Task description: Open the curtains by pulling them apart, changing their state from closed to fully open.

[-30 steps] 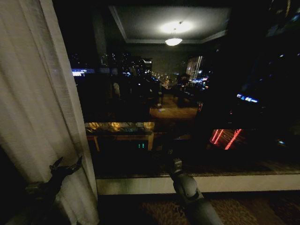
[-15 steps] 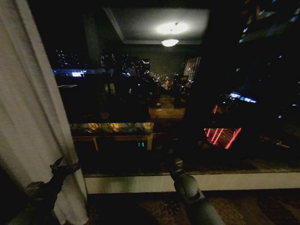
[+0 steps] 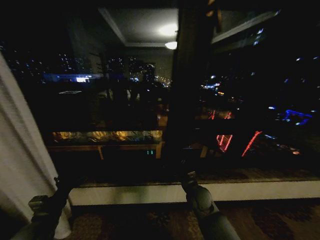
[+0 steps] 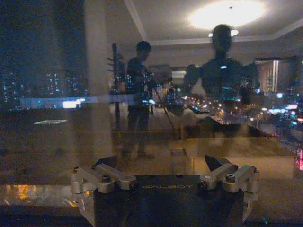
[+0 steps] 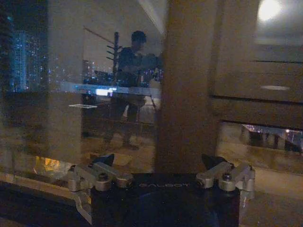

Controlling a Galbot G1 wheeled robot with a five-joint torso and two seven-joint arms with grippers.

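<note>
You see one curtain panel [image 3: 20,165] at far left, gathered aside | left gripper [image 3: 67,181] low near its lower edge, fingers spread, holding nothing | right gripper [image 3: 182,170] low at centre before the dark window glass [image 3: 120,100], fingers spread, empty | one white sill [image 3: 260,191] below.

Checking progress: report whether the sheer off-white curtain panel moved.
Cannot tell: sheer off-white curtain panel shifted left, but so did the dark window pillar; the camera turned.
</note>
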